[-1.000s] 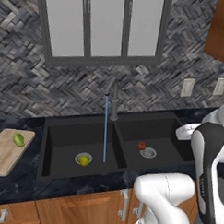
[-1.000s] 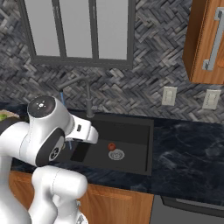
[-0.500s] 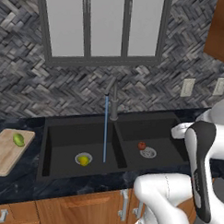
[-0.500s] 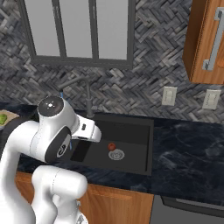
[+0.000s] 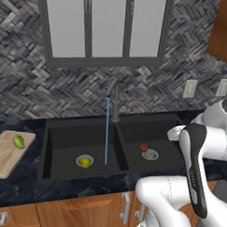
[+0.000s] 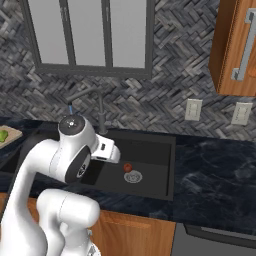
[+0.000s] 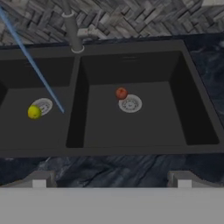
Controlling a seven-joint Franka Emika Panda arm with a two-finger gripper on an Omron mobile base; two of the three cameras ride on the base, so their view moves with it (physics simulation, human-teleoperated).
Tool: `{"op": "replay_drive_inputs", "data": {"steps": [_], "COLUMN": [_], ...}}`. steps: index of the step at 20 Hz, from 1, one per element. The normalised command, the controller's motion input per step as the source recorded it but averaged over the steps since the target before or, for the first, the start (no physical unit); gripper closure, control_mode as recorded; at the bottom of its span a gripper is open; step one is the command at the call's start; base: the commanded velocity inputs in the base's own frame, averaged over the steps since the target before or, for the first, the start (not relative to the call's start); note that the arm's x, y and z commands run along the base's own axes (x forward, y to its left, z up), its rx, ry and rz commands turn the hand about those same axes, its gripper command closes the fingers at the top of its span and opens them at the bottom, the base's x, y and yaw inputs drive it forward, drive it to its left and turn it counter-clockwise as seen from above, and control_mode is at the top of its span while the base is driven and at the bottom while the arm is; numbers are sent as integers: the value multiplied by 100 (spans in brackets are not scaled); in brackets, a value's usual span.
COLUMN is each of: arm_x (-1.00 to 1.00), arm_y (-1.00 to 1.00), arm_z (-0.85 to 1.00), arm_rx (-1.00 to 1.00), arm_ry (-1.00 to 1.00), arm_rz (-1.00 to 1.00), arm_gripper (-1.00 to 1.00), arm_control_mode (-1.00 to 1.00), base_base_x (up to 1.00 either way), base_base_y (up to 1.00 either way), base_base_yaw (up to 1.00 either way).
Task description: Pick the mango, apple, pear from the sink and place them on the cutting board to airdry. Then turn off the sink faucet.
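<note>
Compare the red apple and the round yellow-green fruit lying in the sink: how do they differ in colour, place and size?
The apple is red; the yellow-green fruit is not. The apple lies in the right basin of the sink, just beside its drain; the yellow-green fruit lies in the left basin on its drain, near the running water. The apple looks slightly smaller. Both are round and rest on the basin floor.

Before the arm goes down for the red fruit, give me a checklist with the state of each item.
1. Tool open: ok, jaws spread wide, nothing between them.
2. Apple in view: ok, in the right basin of the sink, touching the drain.
3. Path down to the apple: ok, nothing over it.
4. Room on the cutting board: ok, just the green fruit at its far end.
5. Sink faucet off: not ok, water running into the left basin.
6. Yellow-green fruit collected: not ok, lying in the left basin.
</note>
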Motion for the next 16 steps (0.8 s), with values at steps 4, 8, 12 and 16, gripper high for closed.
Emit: {"op": "replay_drive_inputs", "data": {"steps": [4, 8, 12, 16], "arm_x": [27, 29, 28, 29], "arm_y": [-2, -1, -2, -3], "arm_z": [-26, -29, -30, -32], "arm_rx": [0, 0, 0, 0], "arm_ry": [0, 0, 0, 0], "arm_rz": [0, 0, 0, 0], "arm_gripper": [-100, -100, -100, -100], "arm_control_mode": [-100, -100, -100, -100], "base_base_x": [0, 0, 0, 0], "base_base_y": [0, 0, 0, 0], "base_base_yaw": [0, 0, 0, 0]}}
